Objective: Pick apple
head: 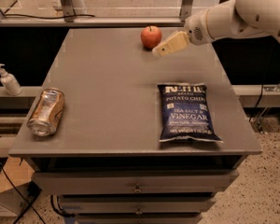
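The apple (150,36) is small, round and red-orange with a short dark stem. It sits near the far edge of the grey table (112,97), a little right of its middle. My gripper (159,51) comes in from the upper right on a white arm. Its tan fingers point down and to the left, and their tips are just to the right of the apple and slightly nearer to me, above the table top. It holds nothing.
A dark blue potato chip bag (187,112) lies flat at the right front of the table. A crushed can (46,112) lies on its side at the left front. A soap pump bottle (8,80) stands on a shelf left of the table. Drawers are below the table top.
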`<action>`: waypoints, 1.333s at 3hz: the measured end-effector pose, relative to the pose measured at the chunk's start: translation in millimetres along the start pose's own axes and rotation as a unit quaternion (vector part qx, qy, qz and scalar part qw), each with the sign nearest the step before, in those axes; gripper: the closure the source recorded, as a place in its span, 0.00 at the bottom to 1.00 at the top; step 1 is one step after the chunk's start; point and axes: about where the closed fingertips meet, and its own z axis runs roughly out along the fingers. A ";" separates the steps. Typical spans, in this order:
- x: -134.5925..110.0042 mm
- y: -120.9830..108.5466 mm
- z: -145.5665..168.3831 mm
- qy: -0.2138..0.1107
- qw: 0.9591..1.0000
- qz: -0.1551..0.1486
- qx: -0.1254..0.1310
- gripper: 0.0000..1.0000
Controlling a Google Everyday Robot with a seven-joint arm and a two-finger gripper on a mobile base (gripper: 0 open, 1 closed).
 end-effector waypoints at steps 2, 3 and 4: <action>9.2 -2.8 15.4 0.016 1.000 0.012 0.004 0.00; 13.5 -14.9 44.1 0.007 1.000 0.024 0.007 0.00; 14.9 -31.2 73.4 -0.008 0.999 0.036 0.011 0.00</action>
